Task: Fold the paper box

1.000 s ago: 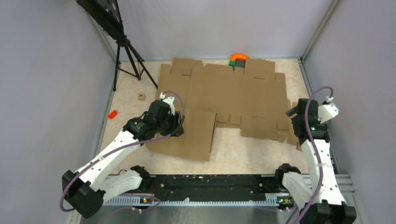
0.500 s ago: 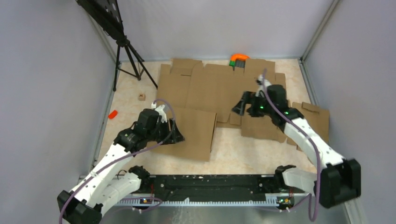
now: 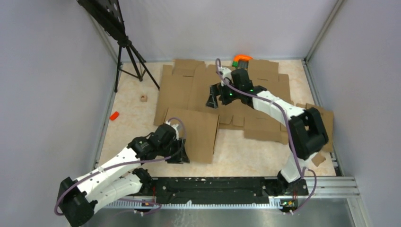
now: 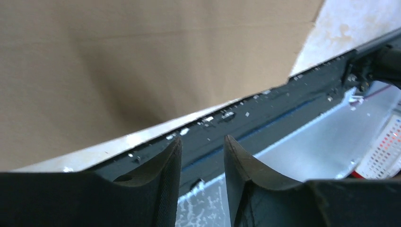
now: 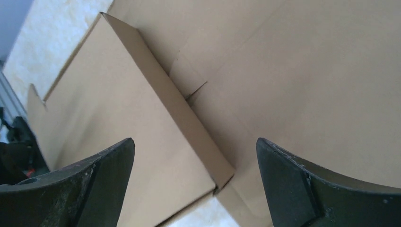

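The paper box [image 3: 194, 130] lies flat at the centre-left of the table, a brown panel with a narrow raised side wall on its right. My left gripper [image 3: 183, 156] sits at the box's near edge, jaws slightly apart and empty. In the left wrist view the gripper [image 4: 202, 142] points past the box panel [image 4: 142, 56] toward the black rail. My right gripper [image 3: 213, 100] hovers over the box's far right corner. In the right wrist view it [image 5: 195, 140] is wide open and empty above the panel [image 5: 118, 118] and its side wall [image 5: 189, 127].
Wide flat cardboard blanks [image 3: 236, 85] cover the back of the table under the right arm. More cardboard [image 3: 321, 118] lies at the right. An orange-green object [image 3: 241, 59], a tripod [image 3: 127, 52], a small wooden block [image 3: 143, 98] and a red piece [image 3: 114, 115] are nearby. A black rail [image 3: 213, 184] runs along the front.
My right arm has swung from the right wall leftward across the blanks to the box's far corner. My left gripper has moved from the box's left side toward its near edge.
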Motion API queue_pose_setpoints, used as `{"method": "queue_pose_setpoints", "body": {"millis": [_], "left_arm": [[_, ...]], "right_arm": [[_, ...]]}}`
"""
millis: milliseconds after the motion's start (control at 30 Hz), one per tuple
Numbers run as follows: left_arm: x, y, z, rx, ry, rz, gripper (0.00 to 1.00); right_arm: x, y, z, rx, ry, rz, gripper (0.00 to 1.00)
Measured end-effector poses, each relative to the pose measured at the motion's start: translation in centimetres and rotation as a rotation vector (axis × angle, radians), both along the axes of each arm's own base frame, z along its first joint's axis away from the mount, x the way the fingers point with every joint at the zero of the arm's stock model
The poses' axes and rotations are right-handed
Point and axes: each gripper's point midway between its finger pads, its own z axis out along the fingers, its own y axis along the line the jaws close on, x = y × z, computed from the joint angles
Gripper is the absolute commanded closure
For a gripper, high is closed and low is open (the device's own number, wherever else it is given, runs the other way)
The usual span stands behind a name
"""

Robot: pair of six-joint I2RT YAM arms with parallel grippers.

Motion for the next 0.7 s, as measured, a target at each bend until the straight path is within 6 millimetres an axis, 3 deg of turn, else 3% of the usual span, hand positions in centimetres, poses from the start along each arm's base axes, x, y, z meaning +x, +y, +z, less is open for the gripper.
{"method": "queue_pose_setpoints", "body": {"millis": [167, 400, 533, 700], "left_arm": [[1.3, 0.0, -2.0, 0.024, -0.037, 0.031, 0.74], [3.2, -0.7, -4.7, -0.017, -0.132, 0.03, 0.79], [4.1, -1.1, -5.2, -0.04, -0.19, 0.008, 0.8], [4.4, -1.5, -6.2, -0.051, -0.229, -0.043, 0.8]], "right_arm": [[1.0, 2.9, -3.7, -0.081, -0.001, 0.104, 0.02], [-0.2, 4.9, -7.6, -0.089, 0.091, 0.288, 0.11], [-1.5, 5.5, -9.0, -0.068, 0.145, 0.366, 0.18], [-2.9, 6.2, -8.5, -0.002, 0.179, 0.437, 0.34]]}}
